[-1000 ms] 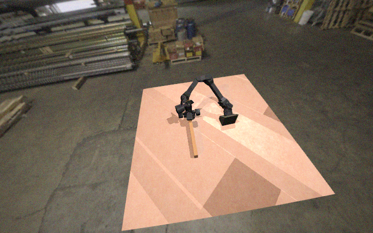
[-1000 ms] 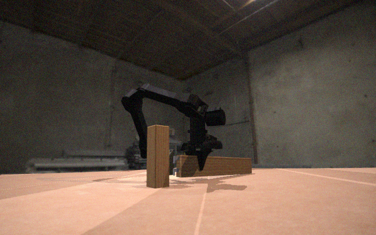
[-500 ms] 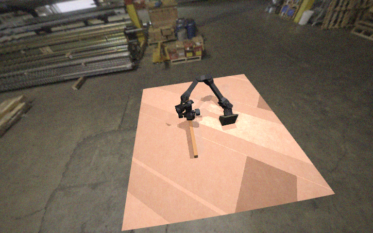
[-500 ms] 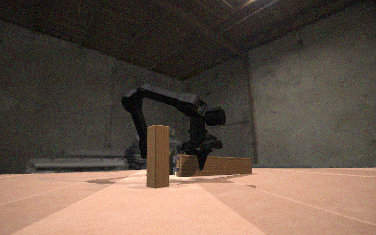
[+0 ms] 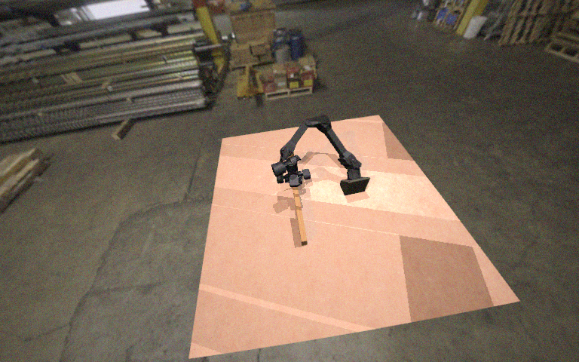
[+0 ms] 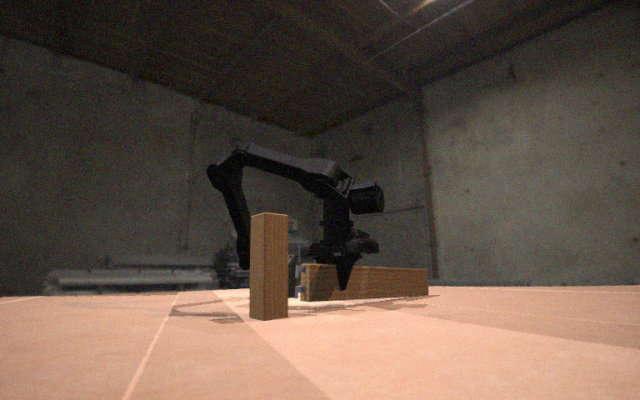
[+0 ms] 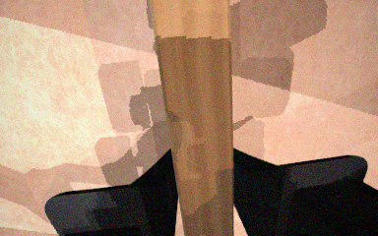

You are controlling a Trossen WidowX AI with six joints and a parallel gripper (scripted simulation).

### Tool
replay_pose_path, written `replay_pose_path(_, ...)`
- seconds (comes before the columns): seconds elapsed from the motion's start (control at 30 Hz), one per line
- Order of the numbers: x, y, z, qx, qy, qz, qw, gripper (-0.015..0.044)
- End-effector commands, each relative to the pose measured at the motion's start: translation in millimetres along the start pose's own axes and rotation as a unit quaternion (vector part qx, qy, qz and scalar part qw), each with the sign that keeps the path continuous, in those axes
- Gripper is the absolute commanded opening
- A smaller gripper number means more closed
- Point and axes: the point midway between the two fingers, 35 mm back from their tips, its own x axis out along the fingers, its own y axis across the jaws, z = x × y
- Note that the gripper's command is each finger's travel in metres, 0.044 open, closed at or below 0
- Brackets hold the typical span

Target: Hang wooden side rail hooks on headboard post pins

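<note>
Jaws [image 5: 294, 181] [image 6: 343, 287] grip the wooden side rail [image 5: 300, 215] [image 6: 387, 282] [image 7: 199, 88], pointing down over the counter [image 5: 341, 277] [image 6: 424, 358] [image 7: 39, 113]. From the exterior side, the rail lies right of the upright headboard post [image 6: 267, 266], its steel hooks [image 6: 300, 292] outside it.

The post's slot and pins [image 6: 268, 266] face out of sight in every viewThe post's [image 6: 268, 266] slot is hidden, and the hooks [image 6: 299, 293] are too small to make out
</note>
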Motion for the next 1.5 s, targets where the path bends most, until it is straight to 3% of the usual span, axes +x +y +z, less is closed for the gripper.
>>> replay_pose_path(0.0, -1.8, -3.0, -0.1, 0.003, -0.003, -0.004, 1.000, 0.0000)
replay_pose_path(1.47, -1.9, -1.7, -5.0, 0.003, -0.002, -0.004, 1.000, 0.0000)
